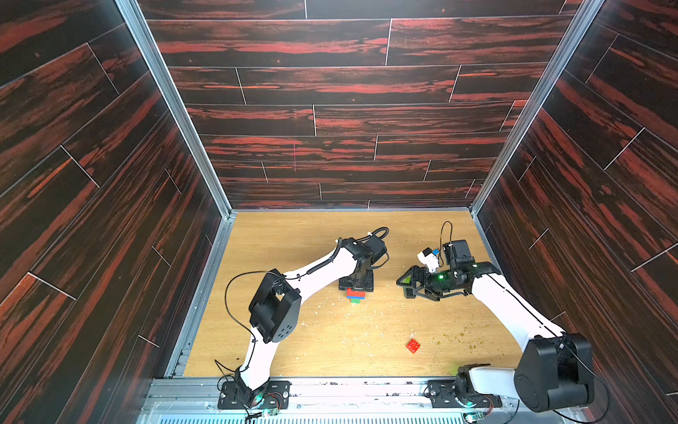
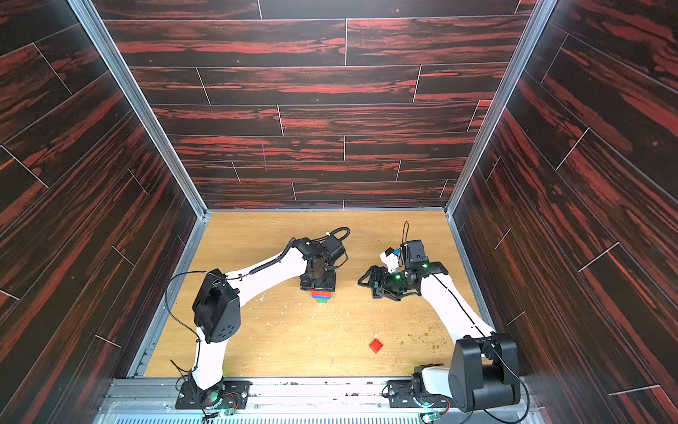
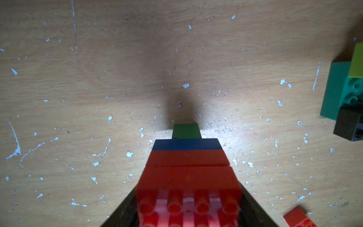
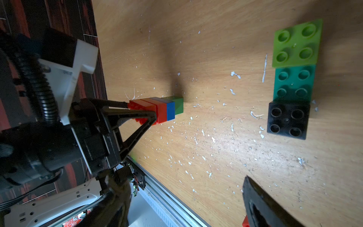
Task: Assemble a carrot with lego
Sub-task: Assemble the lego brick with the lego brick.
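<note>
Flecks of white paint litter the wooden desk (image 1: 312,348), which is boxed in by dark panelled walls. A loose red brick (image 1: 413,345) lies alone toward the front, well apart from both arms. The lime-teal-black row (image 4: 293,82) is a teal brick flat on the desk with the lime and black bricks on top of its two ends, studs up. It sits under the right arm's wrist, which hides most of it in both top views.

The carrot (image 4: 163,110) stands on end near the middle of the desk, its long axis upright. Its green tip points down and appears to rest on the surface. Blue sits above the green, then two red bricks whose studs face up into the wrist.

The left pincer (image 1: 356,288) comes down from above and is clamped on the carrot's red end, a finger pressed to either side. The right pincer (image 1: 405,288) hangs just beside the carrot with its jaws spread wide and nothing between them. One of its dark fingers (image 4: 255,198) juts in above the desk near the row.
</note>
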`<state>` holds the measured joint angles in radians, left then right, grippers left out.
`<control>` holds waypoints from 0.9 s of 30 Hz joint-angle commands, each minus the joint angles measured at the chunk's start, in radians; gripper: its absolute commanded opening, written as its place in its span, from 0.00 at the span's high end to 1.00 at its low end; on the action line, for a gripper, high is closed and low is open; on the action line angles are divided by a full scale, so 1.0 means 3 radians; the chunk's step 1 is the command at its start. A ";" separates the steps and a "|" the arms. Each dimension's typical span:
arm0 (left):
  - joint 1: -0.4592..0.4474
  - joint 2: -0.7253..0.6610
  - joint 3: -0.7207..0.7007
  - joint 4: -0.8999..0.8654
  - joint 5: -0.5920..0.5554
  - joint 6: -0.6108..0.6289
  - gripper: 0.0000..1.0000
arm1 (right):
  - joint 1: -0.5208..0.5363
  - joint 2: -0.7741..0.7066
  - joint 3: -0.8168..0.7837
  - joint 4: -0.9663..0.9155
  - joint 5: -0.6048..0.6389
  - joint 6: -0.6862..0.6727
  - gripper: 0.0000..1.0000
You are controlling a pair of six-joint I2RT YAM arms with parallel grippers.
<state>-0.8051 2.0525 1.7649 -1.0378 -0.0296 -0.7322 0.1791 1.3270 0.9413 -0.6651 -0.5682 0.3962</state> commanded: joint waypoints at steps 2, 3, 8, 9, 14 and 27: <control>-0.0011 0.0218 -0.0075 -0.0157 0.0037 0.0111 0.51 | -0.0008 0.0071 0.0089 -0.0023 -0.0016 -0.0047 0.10; -0.0011 0.0239 -0.0077 -0.0173 0.0037 0.0135 0.51 | -0.0006 0.0073 0.0089 -0.0024 -0.0010 -0.0048 0.10; -0.0011 0.0320 -0.0139 -0.0197 0.0059 0.0174 0.52 | -0.0006 0.0077 0.0088 -0.0029 -0.0004 -0.0050 0.10; -0.0013 0.0331 -0.0159 -0.0193 0.0065 0.0172 0.52 | -0.0009 0.0085 0.0094 -0.0028 -0.0006 -0.0052 0.10; -0.0017 0.0347 -0.0210 -0.0181 0.0047 0.0168 0.53 | -0.0006 0.0105 0.0113 -0.0030 0.0000 -0.0058 0.10; -0.0016 0.0233 0.0030 -0.0227 0.0012 0.0097 0.32 | -0.0014 0.0102 0.0144 -0.0048 0.0025 -0.0075 0.10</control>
<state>-0.8062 2.0644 1.7790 -1.0542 -0.0303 -0.6964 0.1787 1.3373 0.9581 -0.6655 -0.5636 0.3859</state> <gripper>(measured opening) 0.678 0.899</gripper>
